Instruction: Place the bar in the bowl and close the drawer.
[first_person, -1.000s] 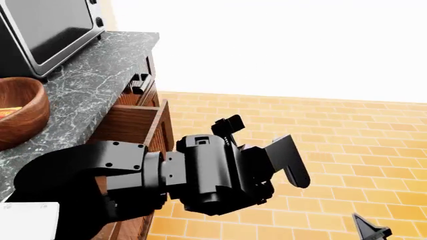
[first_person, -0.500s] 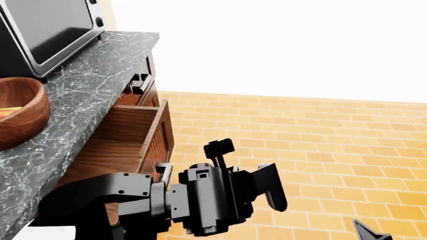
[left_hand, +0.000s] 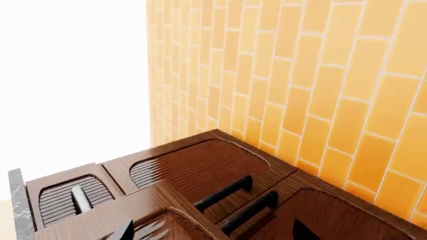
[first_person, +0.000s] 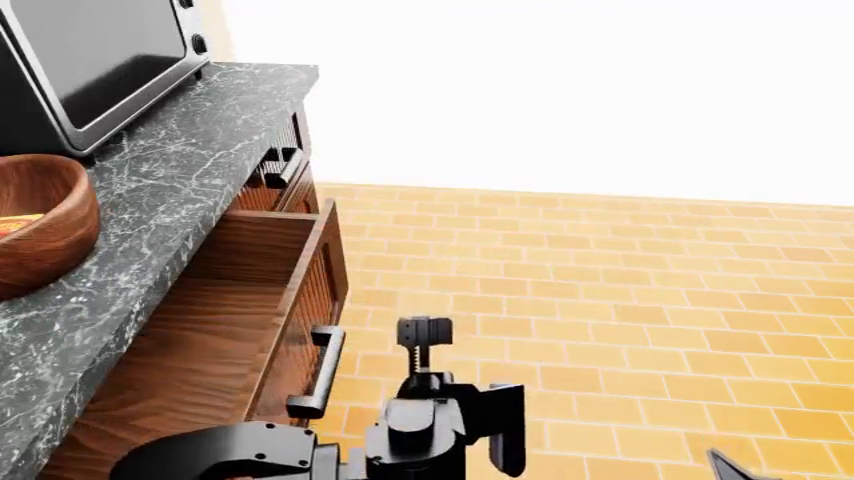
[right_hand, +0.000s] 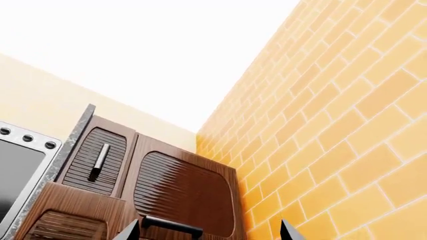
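My left gripper (first_person: 461, 440) hangs released beside the open drawer (first_person: 254, 330), the bowl (first_person: 40, 225) sitting back from the counter's (first_person: 174, 190) near edge.

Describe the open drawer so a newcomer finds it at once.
Start at the dark marble counter carrying the wooden bowl and the oven. Just under its front edge, the drawer is pulled out over the orange tiled floor. Unlike the shut fronts beside it, its empty wood interior shows.

Bowl (first_person: 40, 235) on counter (first_person: 174, 200) w/ oven (first_person: 94, 60) behind; open drawer (first_person: 254, 330) below, right.
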